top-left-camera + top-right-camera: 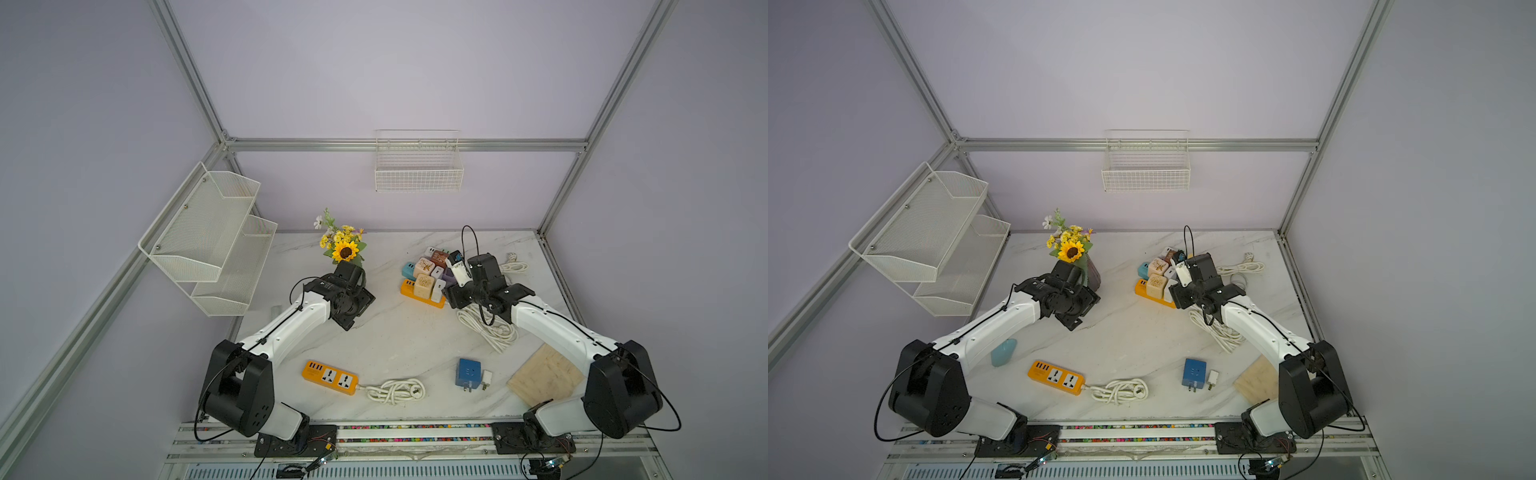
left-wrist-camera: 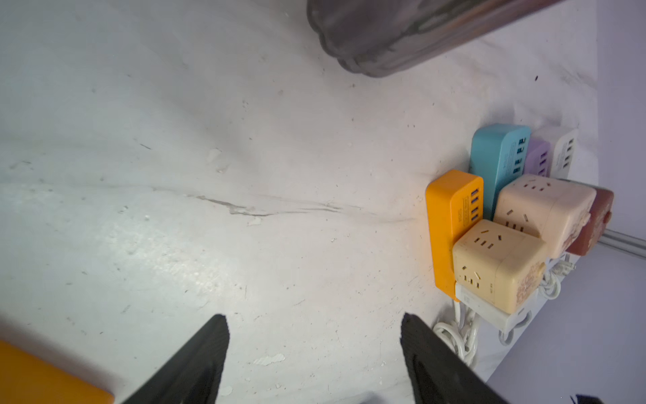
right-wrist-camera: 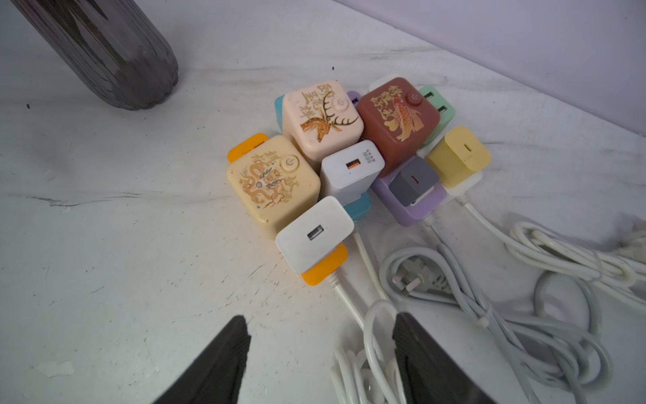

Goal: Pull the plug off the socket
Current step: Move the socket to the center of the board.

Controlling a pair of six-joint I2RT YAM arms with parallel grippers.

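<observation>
Perhaps "60W", upside down, on white charger (image 3: 351,171)

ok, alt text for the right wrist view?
A cluster of colourful power strips packed with cube adapters and chargers sits on a white marble table, white cords coiled beside it. The right gripper hangs short of the nearest white charger, jaws apart and empty.

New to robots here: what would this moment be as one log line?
stage: before grasp | left gripper: open, empty | right gripper: open, empty, short of white charger | white charger: plugged into orange power strip
</observation>
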